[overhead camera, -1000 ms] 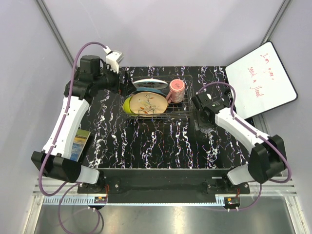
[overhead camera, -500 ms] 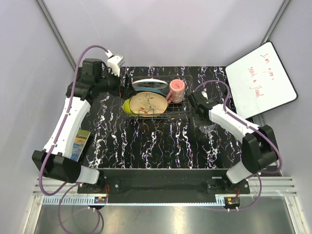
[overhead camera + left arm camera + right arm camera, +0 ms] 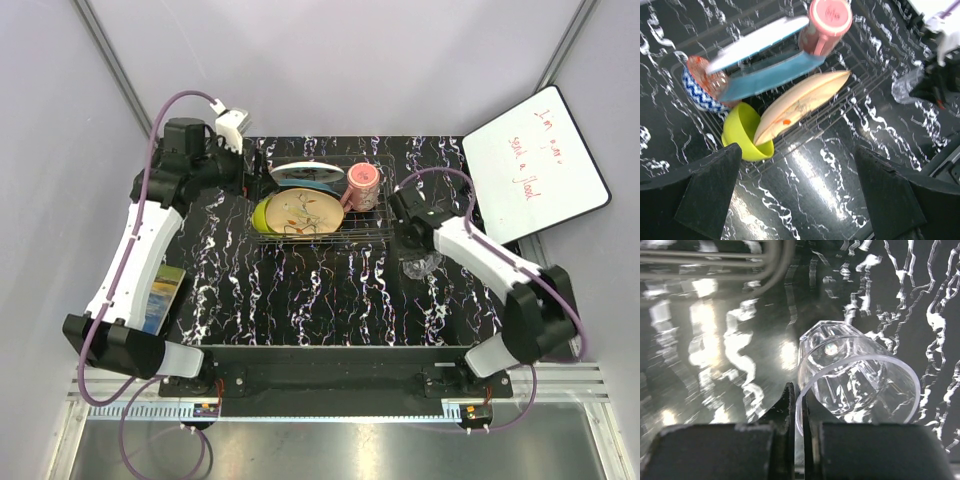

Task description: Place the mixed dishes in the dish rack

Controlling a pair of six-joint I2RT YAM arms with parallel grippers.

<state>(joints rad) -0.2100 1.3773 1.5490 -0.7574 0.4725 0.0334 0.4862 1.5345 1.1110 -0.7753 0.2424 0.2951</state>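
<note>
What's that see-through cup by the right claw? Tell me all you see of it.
A clear glass, a short empty tumbler with a thick faceted base and smooth round rim. It is tilted, mouth toward the wrist camera. The right claw pinches its rim. It is outside the dish rack, over the black marbled table; whether it touches the table is unclear.

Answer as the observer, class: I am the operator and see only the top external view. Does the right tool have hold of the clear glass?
Observer: Yes. The right wrist view shows the right tool pinching the clear glass by its rim.
Operator: Is the left tool carrying anything?
Observer: No. In the left wrist view, the left tool is open and empty.
Operator: Is any dish in the dish rack hidden from me?
Observer: Yes. A blue and white patterned bowl sits in the dish rack next to the lime-yellow bowl.
</note>
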